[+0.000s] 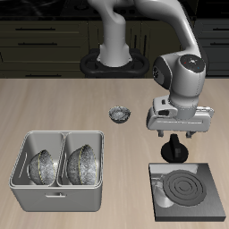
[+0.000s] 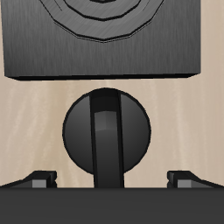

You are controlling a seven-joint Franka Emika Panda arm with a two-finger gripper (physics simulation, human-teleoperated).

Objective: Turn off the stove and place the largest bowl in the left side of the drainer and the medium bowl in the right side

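Note:
The stove (image 1: 186, 191) is a black plate near the table's front edge; its coil rings look dark, with no red glow. Its round black knob (image 1: 175, 152) sits just behind it. My gripper (image 1: 175, 138) hangs open right above the knob. In the wrist view the knob (image 2: 107, 131) lies between my spread fingertips (image 2: 39, 180), untouched, with the stove (image 2: 105, 39) beyond. The drainer (image 1: 59, 186) holds the largest bowl (image 1: 81, 164) in the compartment nearer the stove and the medium bowl (image 1: 43, 165) in the other.
A tiny silver bowl (image 1: 119, 114) stands mid-table, behind the drainer. The robot's base (image 1: 114, 55) stands at the table's back edge, with dark cabinets behind it.

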